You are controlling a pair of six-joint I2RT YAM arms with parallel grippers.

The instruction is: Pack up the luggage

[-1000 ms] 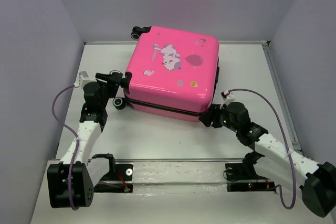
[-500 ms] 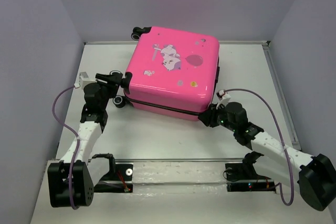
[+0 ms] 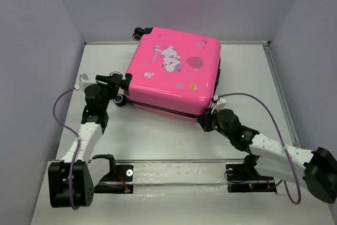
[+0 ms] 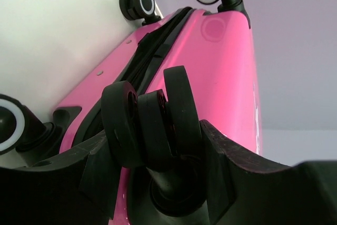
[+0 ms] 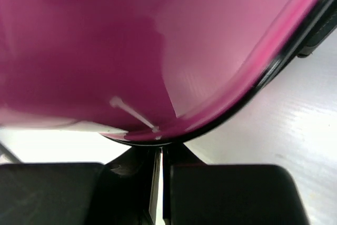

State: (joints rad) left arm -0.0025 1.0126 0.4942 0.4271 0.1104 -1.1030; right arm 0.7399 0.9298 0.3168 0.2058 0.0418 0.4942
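Left gripper [image 3: 120,81]: jaws stood either side of a black double caster wheel [image 4: 152,122] and appeared clamped on it, as far as the wrist view showed. The small hot-pink hard-shell suitcase with rounded corners [image 3: 174,75] lay directly ahead of it and off to its right, flat on the pale bench [image 3: 158,140], lid down, cartoon-animal and balloon print facing up. The wheeled end pointed at this gripper, so the case's length ran away from it towards the right arm.

The black zip seam [image 3: 158,106] ran along the near side between the two grippers.

Right gripper [image 3: 206,120]: clenched, touching the near right corner of the case, with the shell directly ahead and to its left. Could not tell whether a zip tab was pinched between the fingers.

Judgement: right arm was nearer the seam and better placed to work it, while the left steadied the case.
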